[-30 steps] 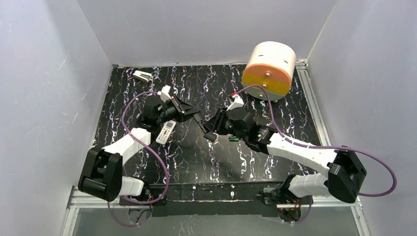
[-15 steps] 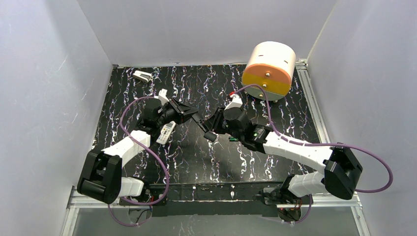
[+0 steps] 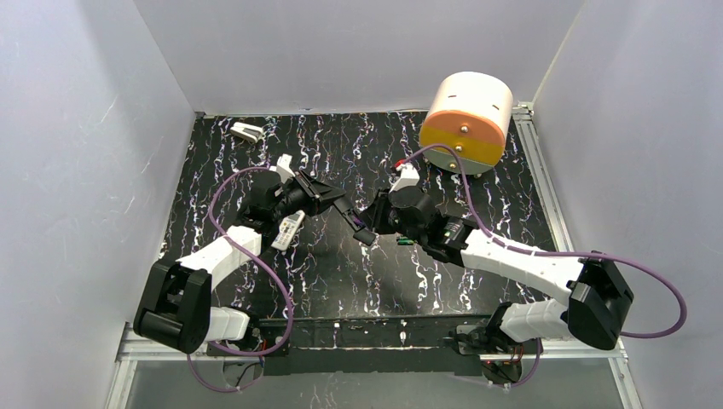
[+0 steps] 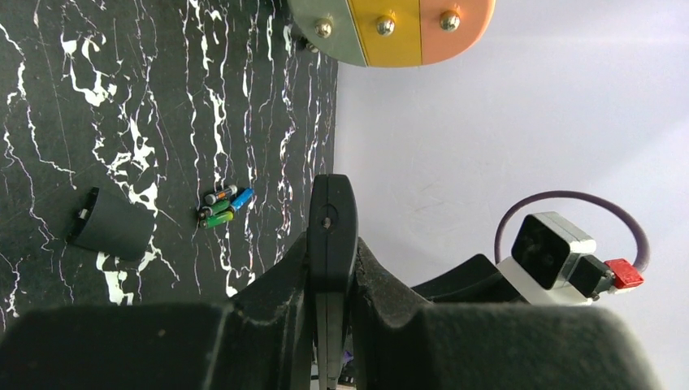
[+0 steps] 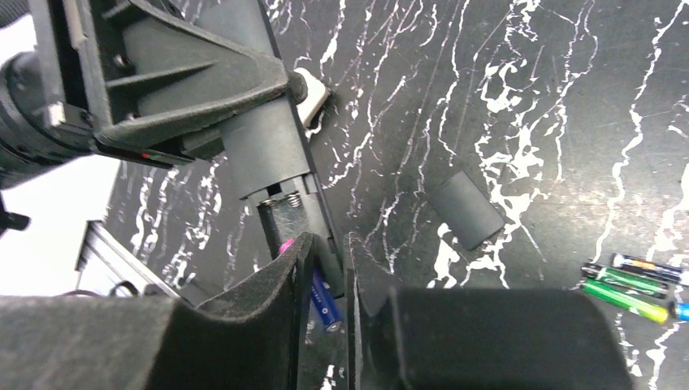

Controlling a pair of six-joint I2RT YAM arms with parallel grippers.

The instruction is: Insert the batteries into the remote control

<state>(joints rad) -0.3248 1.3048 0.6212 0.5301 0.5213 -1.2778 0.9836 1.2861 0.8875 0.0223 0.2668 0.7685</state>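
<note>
Nearest me, about mid-counter, the spare batteries [image 5: 630, 284] lie in a loose cluster on the surface under my right wrist, with the detached black cover [image 5: 467, 210] close by. Just past them my right gripper [image 5: 327, 253] is pinched on a blue battery [image 5: 325, 305], right at the open bay of the black remote control [image 5: 264, 146]. This one, not the white remote [image 3: 290, 230] lying flat beside my left forearm, looks to be the one I'm loading. My left gripper [image 4: 331, 260] clamps the black remote by its faces, long axis pointing at the right arm. Battery and bay run roughly in line, so I'd press along that axis toward the springs. Only the right wrist view shows bay and springs; the left wrist sees just the remote's thin edge
</note>
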